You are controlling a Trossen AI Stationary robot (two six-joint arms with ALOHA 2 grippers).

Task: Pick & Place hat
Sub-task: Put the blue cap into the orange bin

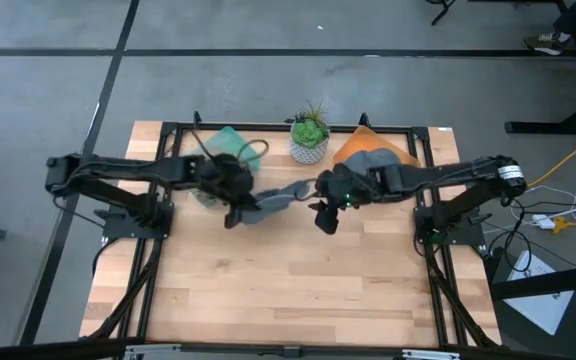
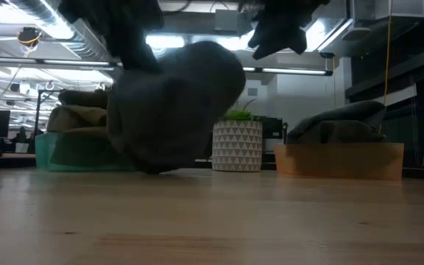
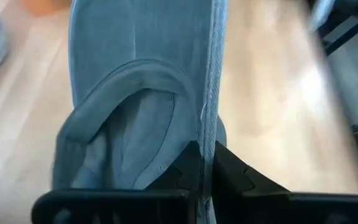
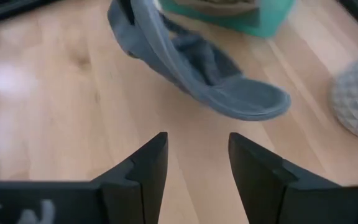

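Note:
A grey cap [image 1: 280, 199] hangs over the table's middle, between the two arms; it also shows in the low view [image 2: 175, 103] and the right wrist view [image 4: 197, 68]. My left gripper [image 1: 236, 212] is shut on the cap. My right gripper [image 1: 325, 218] is open and empty, just right of the cap's brim end [image 4: 253, 99], apart from it. My left gripper pinches the cap's rim edge [image 3: 207, 124] between its two fingers, which lie one on each side of the thin edge. The cap hangs tilted from the hold; in the low view its lowest part [image 2: 157, 168] is at the table top, touching or not I cannot tell.
A teal bin [image 1: 230, 150] with cloth stands at the far left, a potted plant [image 1: 310, 138] in a white pot at the far middle, an orange bin [image 1: 373, 155] with a grey hat at the far right. The near half of the wooden table [image 1: 288, 290] is bare.

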